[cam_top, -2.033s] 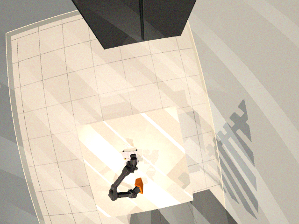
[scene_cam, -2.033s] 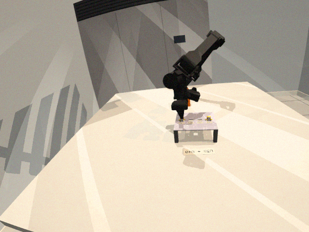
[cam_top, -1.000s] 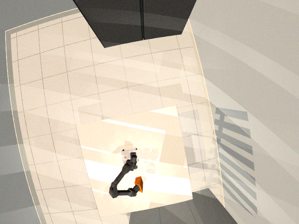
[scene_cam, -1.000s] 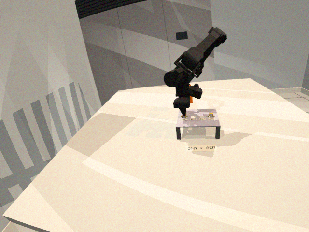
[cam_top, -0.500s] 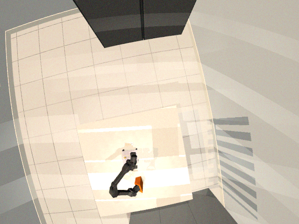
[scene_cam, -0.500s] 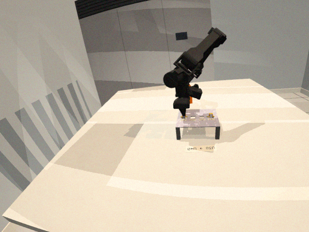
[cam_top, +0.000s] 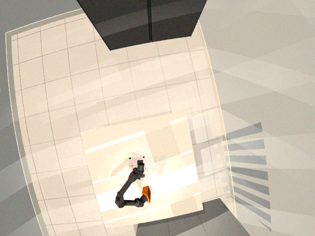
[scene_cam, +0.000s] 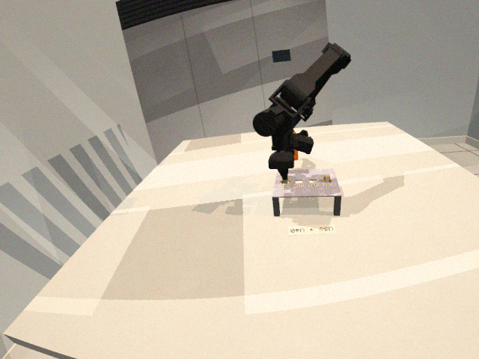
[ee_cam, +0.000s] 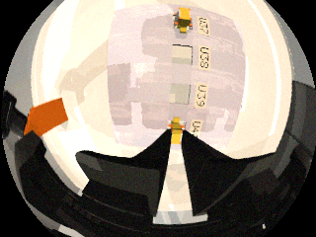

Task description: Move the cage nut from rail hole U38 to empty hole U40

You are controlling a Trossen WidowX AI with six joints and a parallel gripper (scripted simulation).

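On the rail plate (cam_top: 132,162) (scene_cam: 307,191) (ee_cam: 133,99), well inside the tabletop's (cam_top: 162,142) (scene_cam: 185,262) (ee_cam: 94,30) edges, you can read U37, U38 and U39, but the last label is partly cut off behind your gripper (cam_top: 140,162) (scene_cam: 284,178) (ee_cam: 176,132). Its narrowly spaced fingertips grip the cage nut (scene_cam: 285,181) (ee_cam: 176,129) at that U40 hole, the wings beneath hidden from you.

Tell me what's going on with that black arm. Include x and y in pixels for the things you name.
The arm's gripper (scene_cam: 284,178) (ee_cam: 176,132) is shut on a yellow cage nut (ee_cam: 176,129) at the U40 end of the rail plate (scene_cam: 305,191) (ee_cam: 133,106). Holes U38 (ee_cam: 182,54) and U39 (ee_cam: 180,94) are empty, and the other nut (scene_cam: 327,179) (ee_cam: 183,20) sits at U37. Whether the held nut's wings have opened underneath can't be seen.
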